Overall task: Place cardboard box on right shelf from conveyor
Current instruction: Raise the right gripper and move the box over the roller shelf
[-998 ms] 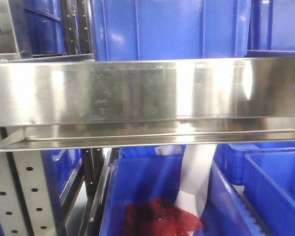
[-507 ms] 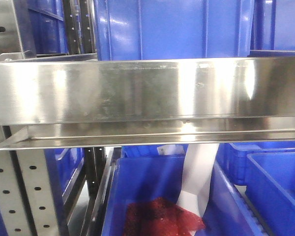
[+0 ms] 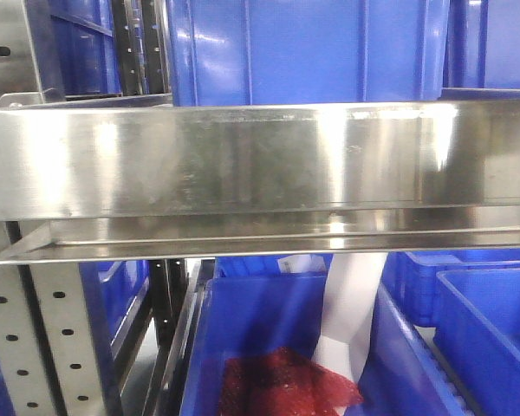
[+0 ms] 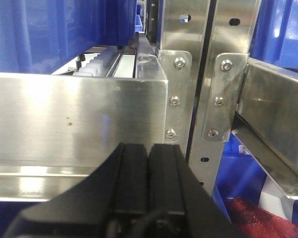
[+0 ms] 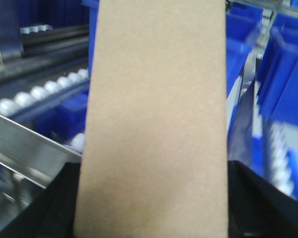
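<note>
Right gripper point(image 5: 154, 223): clamped on the plain tan cardboard box point(image 5: 156, 99). Its black jaw bodies show at either lower corner of the right wrist view, and the long box stands up between them, filling most of that view. You have the box in the air, off the conveyor (which no view shows) and not yet on any shelf; it does not appear in the front view. Handling, as a judgement: light, probably hollow, stiff along its edges, with smooth faces that could slip or dent under a hard squeeze. Hold it across the narrow width near one end, as it looks now, and expect the long free end to swing. Wrist seems pointed forward, towards white roller tracks point(image 5: 39, 91) and blue plastic bins point(image 5: 283, 74); its tilt you cannot tell. Left gripper point(image 4: 148, 173): black fingers pressed together, nothing between them, level just before a bolted perforated steel upright point(image 4: 208, 74). Ahead of you, the shiny stainless-steel shelf point(image 3: 260, 156) shows its tall reflective lip across the front view; the box must clear that lip. Below it, a lower blue bin point(image 3: 243, 321) holds a red mesh bundle point(image 3: 286, 386).
</note>
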